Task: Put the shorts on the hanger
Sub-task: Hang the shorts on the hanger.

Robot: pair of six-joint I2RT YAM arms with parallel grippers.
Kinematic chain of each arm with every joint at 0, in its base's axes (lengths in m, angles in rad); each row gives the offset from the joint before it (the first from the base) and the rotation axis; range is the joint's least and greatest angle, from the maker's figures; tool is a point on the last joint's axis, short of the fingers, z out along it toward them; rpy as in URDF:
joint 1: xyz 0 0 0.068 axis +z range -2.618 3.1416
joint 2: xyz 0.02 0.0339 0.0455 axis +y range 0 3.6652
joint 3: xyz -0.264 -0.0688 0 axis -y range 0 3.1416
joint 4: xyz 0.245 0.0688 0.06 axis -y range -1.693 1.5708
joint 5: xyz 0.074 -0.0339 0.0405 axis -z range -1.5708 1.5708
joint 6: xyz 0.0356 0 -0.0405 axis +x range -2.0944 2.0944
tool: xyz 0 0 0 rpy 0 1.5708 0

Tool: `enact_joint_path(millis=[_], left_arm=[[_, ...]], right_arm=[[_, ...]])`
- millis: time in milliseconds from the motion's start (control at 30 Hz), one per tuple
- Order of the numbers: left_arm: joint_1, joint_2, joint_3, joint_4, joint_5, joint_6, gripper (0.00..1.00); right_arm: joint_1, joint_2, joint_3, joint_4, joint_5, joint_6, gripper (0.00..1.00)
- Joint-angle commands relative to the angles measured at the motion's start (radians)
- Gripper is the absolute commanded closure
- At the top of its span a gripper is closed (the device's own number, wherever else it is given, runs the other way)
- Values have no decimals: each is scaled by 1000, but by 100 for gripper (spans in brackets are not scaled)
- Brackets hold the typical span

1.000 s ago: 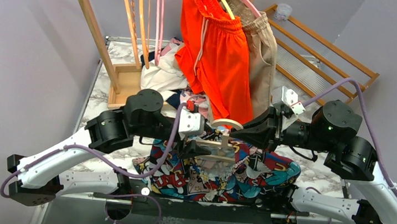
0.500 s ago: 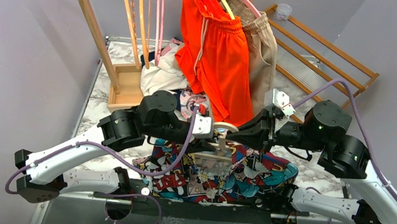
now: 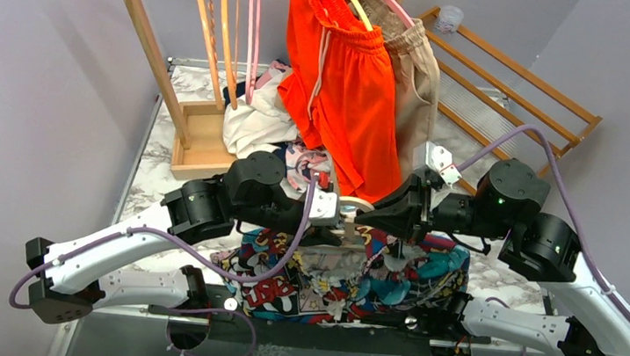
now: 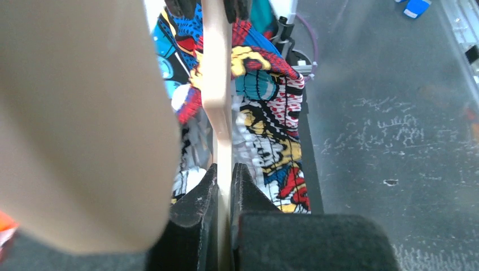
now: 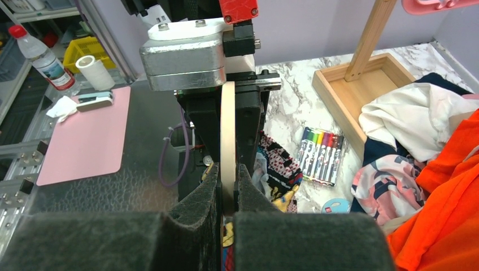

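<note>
Two grippers meet on the one hanger (image 3: 355, 202), nose to nose above the near side of the marble table (image 3: 149, 169). In the left wrist view the left gripper (image 4: 224, 169) has its black pads pinched flat against the cream plastic, with nothing but hanger between them. The right gripper (image 5: 227, 169) is clamped the same way on the thin curved part, which looks to me like the hook end, and it faces its partner.

The comic-print shorts (image 3: 318, 284) lie pooled directly beneath, between the two arms. Printed cloth shows on both sides of the cream bar in the left wrist view, but I'd say they are lying beneath it, not draped over it.

That hanger looks stiff, light and smooth, the sort of rounded plastic that swivels in a single pinch, so a grip at two spots seems sensible. The shorts are soft, limp and light, and they would slide off such a slick bar if it tips. The waistband is probably the best hold, being thicker and easy to pinch as a fold.

Just behind, the bright orange shorts (image 3: 348, 84) and beige shorts (image 3: 419, 74) hang from the wooden rack (image 3: 145, 36), near enough that the hook might snag them
</note>
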Motion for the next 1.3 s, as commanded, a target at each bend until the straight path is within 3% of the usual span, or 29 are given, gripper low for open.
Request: enact_joint_path(millis=[0, 167, 267, 533, 900, 1267], left_arm=[[0, -45, -27, 60, -70, -14, 100], [0, -143, -79, 86, -218, -41, 100], [0, -213, -111, 85, -279, -71, 100], [0, -337, -165, 96, -443, -156, 100], [0, -317, -153, 123, -550, -183, 100], [1, -310, -154, 142, -585, -184, 100]], right_arm=[[3, -8, -5, 74, -10, 22, 99], [2, -17, 1, 25, 67, 25, 53], [2, -33, -10, -6, 130, 30, 43], [1, -87, -127, 48, 249, 125, 41], [3, -15, -240, 191, 171, 224, 38], [3, 43, -272, 234, 273, 251, 38]])
